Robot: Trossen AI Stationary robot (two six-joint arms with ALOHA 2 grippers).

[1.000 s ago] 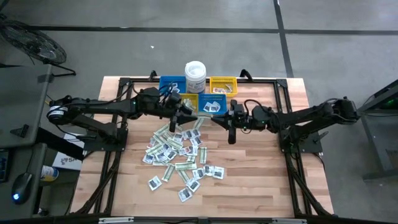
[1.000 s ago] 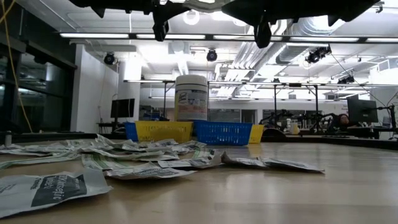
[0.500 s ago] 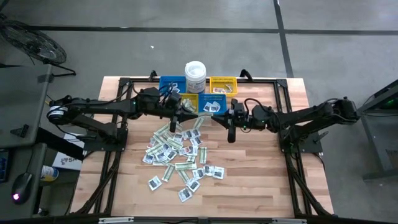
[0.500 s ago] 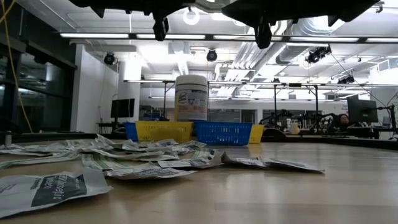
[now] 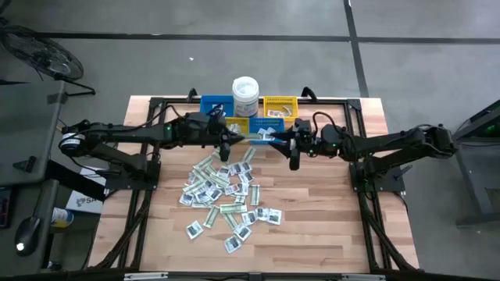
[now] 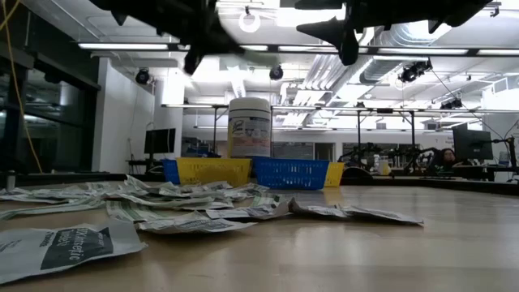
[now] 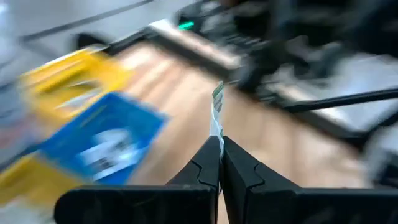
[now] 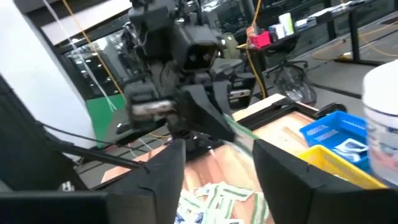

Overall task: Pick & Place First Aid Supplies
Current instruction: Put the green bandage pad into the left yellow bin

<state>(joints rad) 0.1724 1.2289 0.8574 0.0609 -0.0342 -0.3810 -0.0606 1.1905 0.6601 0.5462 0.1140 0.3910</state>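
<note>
My left gripper (image 7: 219, 146) (image 5: 228, 139) hangs above the table's far middle, shut on a pale green-and-white strip packet (image 7: 217, 109). My right gripper (image 8: 214, 155) (image 5: 294, 152) faces it from the right, open. Its fingers stand on either side of the strip (image 8: 239, 134) without touching it. The other first aid supplies (image 5: 223, 191) lie flat in a loose heap on the wooden table (image 5: 328, 211), below and nearer than both grippers. The heap (image 6: 162, 203) also fills the left of the low view. My left gripper pinches the strip's near end (image 7: 217, 132) between its two fingertips. The fingers come from the table's left, slanting slightly down. The strip sticks out past the tips toward my right gripper, edge-on, lifted clear of the table.
A white lidded tub (image 5: 245, 92) stands at the far edge between a blue bin (image 5: 216, 104) and a yellow bin (image 5: 280, 107). In front of them are a yellow bin (image 5: 238, 125) and a blue bin (image 5: 268, 125) holding packets. Bare wood lies to the right and near.
My left gripper has tipped downward and swung a little, blurring in the low view. My right gripper has drawn slightly toward the far right, and its fingers now stand apart there. The heap on the table has not moved.
</note>
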